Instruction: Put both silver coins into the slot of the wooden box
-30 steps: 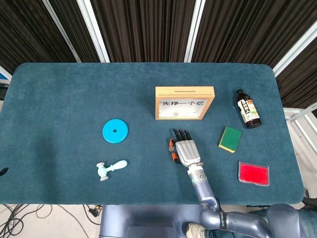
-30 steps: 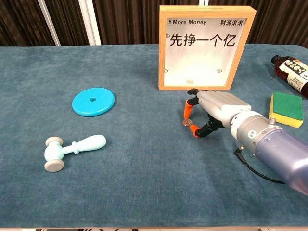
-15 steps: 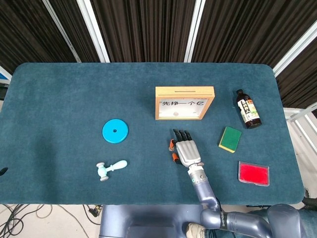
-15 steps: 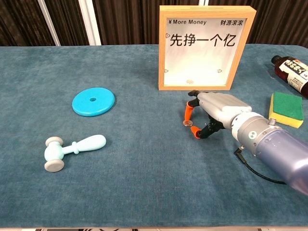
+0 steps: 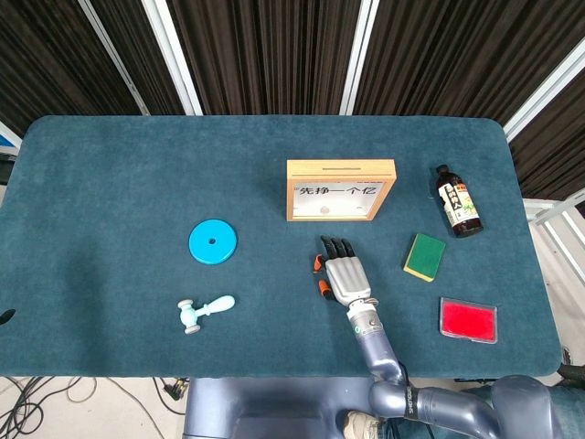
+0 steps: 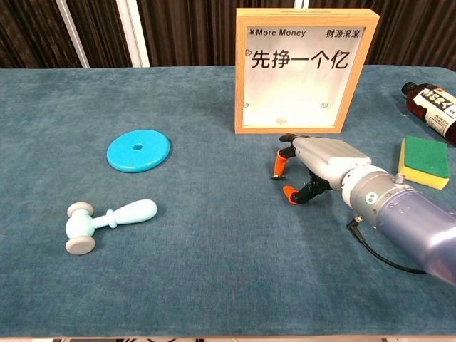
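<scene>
Your right hand (image 6: 320,165) rests low on the worktop (image 6: 214,235) just in front of the upright wooden box (image 6: 305,70), its orange-tipped fingers (image 6: 277,165) standing clearly apart, and whether they hold a silver coin I cannot tell, since one shows only edge-on at the upper orange tip.

This looks like a robot test room, perhaps a lab. A table (image 5: 110,183) with dark teal cloth stands before black pleated curtains (image 5: 265,55) with white bars (image 5: 169,50). Below the table's front edge, loose cables (image 5: 55,398) lie on a pale floor. Unrelated props surround the wooden box (image 5: 341,189).
</scene>
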`<state>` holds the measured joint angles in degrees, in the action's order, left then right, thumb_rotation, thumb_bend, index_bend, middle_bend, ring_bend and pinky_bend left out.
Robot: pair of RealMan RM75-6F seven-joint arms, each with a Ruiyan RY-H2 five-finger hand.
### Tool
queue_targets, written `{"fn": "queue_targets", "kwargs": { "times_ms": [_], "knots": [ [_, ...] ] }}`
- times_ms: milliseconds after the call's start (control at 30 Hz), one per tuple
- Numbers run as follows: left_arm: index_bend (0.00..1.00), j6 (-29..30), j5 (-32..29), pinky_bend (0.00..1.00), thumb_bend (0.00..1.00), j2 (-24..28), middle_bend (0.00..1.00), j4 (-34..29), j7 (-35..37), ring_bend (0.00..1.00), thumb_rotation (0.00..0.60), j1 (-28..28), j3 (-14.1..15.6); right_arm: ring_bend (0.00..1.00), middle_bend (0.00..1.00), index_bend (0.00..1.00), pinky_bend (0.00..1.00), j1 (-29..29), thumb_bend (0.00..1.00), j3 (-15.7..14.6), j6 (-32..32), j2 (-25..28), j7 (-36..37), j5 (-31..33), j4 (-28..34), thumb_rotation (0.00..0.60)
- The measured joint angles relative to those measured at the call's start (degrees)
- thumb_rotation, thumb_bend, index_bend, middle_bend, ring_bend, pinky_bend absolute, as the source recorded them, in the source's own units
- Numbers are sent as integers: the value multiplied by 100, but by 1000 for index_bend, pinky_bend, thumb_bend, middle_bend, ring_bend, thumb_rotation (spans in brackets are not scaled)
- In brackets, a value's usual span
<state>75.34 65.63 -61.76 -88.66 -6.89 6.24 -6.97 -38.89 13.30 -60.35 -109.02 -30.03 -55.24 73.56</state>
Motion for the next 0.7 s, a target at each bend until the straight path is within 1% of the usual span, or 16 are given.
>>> {"fn": "queue_targets", "kwargs": {
  "times_ms": [200,367,467,700],
  "knots": [
    [0,-6,6,0,38,4,0,-10,-2,0,600,4,6,0,0,443,0,-21,515,22,52,-46,40,27,-89,600],
    [0,-29,-13,0,38,9,0,-16,-16,0,600,8,10,0,0,531,0,-44,516,52,37,-77,89,-26,-105,600],
    [0,-46,-23,0,38,12,0,-28,-32,0,600,16,13,0,0,567,0,-58,515,81,33,-105,122,-40,-127,600],
    [0,-59,-47,0,38,23,0,-43,-49,0,600,19,17,0,0,612,0,-70,516,130,44,-162,173,-6,-165,600]
  ]
}}
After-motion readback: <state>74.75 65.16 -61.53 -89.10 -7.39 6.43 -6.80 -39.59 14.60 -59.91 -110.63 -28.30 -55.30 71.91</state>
